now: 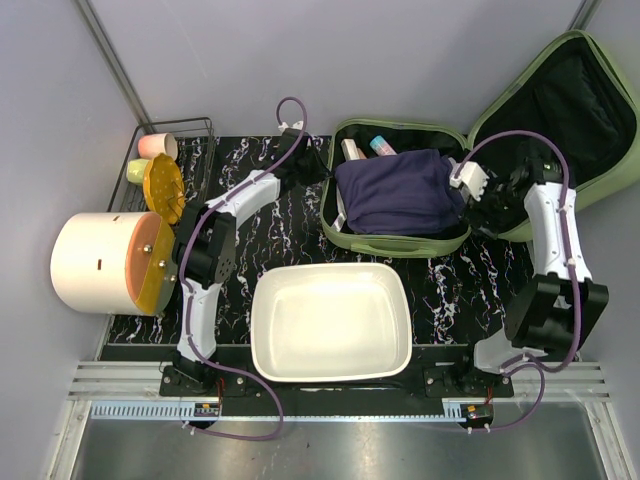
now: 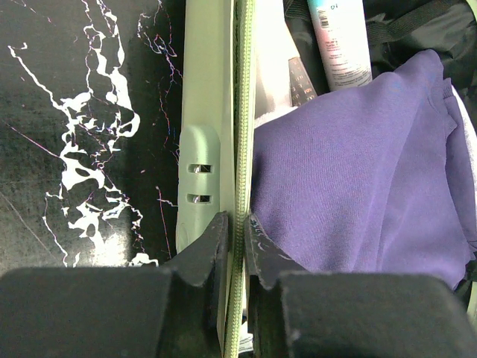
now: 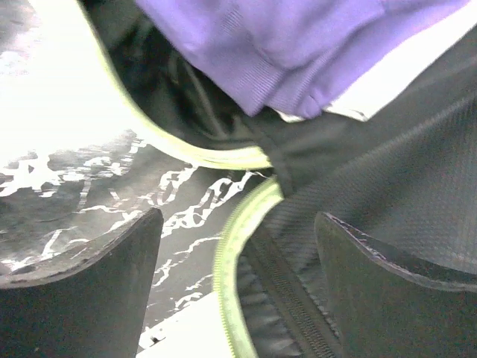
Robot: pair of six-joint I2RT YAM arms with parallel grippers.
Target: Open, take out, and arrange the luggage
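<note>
Item: luggage [image 1: 400, 245], olive-green soft-sided case, lying flat at about 1 o'clock on the black marbled surface [image 1: 290, 230]. Its lid [image 1: 570, 110] is thrown open and leans away toward 2 o'clock, black lining showing.

Contents: a purple garment [image 1: 395, 190] fills most of the compartment. A tube with a pale blue band [image 2: 339, 41] and a second small pale pack [image 1: 350, 148] sit along the 12 o'clock edge.

Left gripper [image 2: 237, 231]: its fingers [image 2: 205, 250] are pinched narrow on the case's 9 o'clock rim, one outside the wall and one inside, with the zipper tape running between them.

Right gripper [image 3: 238, 224]: its fingers [image 3: 112, 261] are spread wide and hold nothing, hovering over the 3 o'clock side where lid meets base, just beside the garment's cuff.

Handling, as a judgement: expect the shell to flex and slide if you pull on it, so keep that rim pinch as your anchor. The garment looks soft and light and will likely bunch and drape, so take it at a thick fold or the ribbed cuff, not a single flat layer. It may catch on the strap lying partly under it. The tube looks smooth and rounded and could roll or squirt from a pinch, so grip it across the middle of its body.

Destination candidate: the white bin [image 1: 265, 320] at 6 o'clock, near the arm bases.
</note>
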